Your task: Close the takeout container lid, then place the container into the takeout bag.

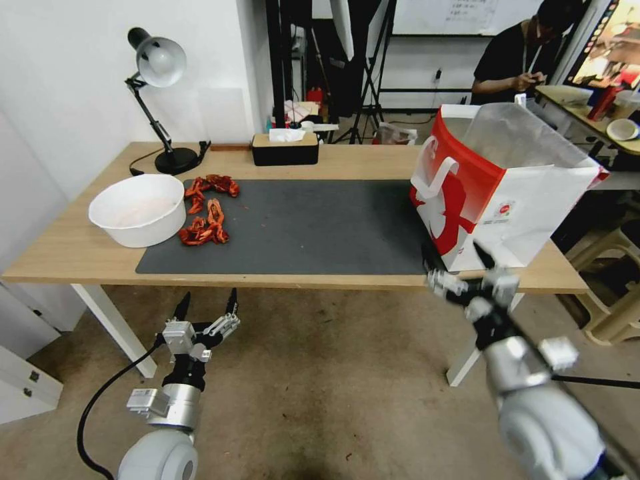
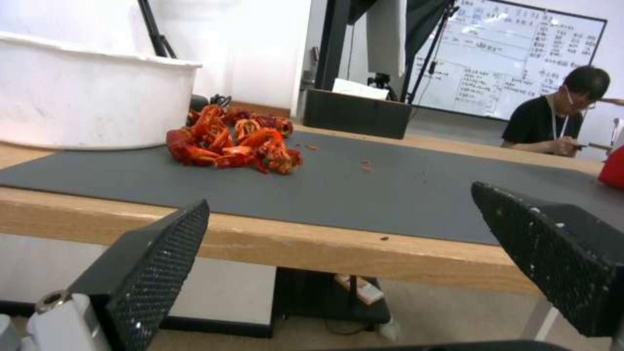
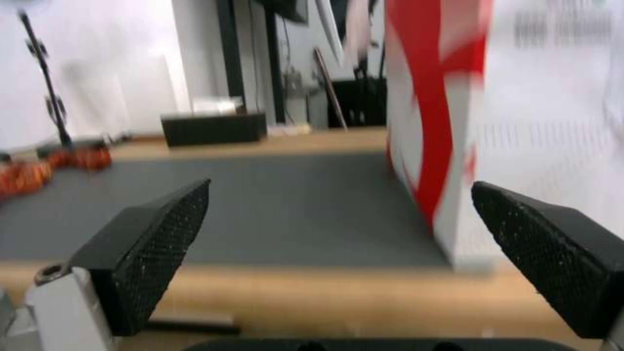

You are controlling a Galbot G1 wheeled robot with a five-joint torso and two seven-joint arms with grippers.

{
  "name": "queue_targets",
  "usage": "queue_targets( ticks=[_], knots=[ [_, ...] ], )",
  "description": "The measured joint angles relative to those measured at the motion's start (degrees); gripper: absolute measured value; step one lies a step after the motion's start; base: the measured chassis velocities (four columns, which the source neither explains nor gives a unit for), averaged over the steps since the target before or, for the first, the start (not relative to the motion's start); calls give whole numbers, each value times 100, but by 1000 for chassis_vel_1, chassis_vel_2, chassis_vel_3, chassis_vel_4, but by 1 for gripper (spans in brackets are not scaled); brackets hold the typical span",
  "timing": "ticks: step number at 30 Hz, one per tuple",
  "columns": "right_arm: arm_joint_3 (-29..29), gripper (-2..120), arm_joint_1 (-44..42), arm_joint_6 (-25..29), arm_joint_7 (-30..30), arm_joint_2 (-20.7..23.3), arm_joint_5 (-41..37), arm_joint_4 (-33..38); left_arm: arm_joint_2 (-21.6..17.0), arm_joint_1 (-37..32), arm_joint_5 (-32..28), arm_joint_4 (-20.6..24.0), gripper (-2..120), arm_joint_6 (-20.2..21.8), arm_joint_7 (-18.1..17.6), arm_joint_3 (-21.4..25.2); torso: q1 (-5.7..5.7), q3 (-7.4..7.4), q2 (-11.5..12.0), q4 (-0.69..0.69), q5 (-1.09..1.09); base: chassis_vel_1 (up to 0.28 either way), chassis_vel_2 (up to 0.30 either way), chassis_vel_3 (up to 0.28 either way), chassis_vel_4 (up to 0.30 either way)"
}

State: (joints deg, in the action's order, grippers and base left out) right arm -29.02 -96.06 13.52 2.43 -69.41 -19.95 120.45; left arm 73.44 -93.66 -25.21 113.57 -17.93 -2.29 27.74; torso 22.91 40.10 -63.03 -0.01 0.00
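The takeout bag [image 1: 513, 200] stands upright at the right end of the table, red and white with white handles and a clear liner rising out of its open top; its red-and-white corner [image 3: 442, 122] is close in the right wrist view. The takeout container and its lid are out of view. My right gripper [image 1: 455, 257] is open at the table's front edge, just before the bag's near corner, and nothing is between its fingers [image 3: 149, 243]. My left gripper [image 1: 209, 300] hangs open and empty below the front edge, left of centre, facing the table [image 2: 339, 196].
A dark grey mat [image 1: 300, 227] covers the table's middle. On its left lie red crayfish pieces [image 1: 207, 213] next to a big white bowl [image 1: 137, 210]. A desk lamp [image 1: 160, 80] and a black tissue box [image 1: 285, 150] stand at the back.
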Motion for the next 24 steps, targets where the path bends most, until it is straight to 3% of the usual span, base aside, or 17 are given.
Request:
queue_targets(
  ticks=[6, 24],
  knots=[
    [91, 100, -190, 344, -78, -220, 139, -342, 4, -46, 108, -99, 100, -107, 54, -27, 0, 0, 0, 1, -1, 0, 0, 0, 0],
    [122, 100, -147, 364, -101, -257, 129, -391, -7, -65, 130, -177, 100, -164, 84, -46, 0, 1, 0, 1, 0, 0, 0, 0, 0]
  ],
)
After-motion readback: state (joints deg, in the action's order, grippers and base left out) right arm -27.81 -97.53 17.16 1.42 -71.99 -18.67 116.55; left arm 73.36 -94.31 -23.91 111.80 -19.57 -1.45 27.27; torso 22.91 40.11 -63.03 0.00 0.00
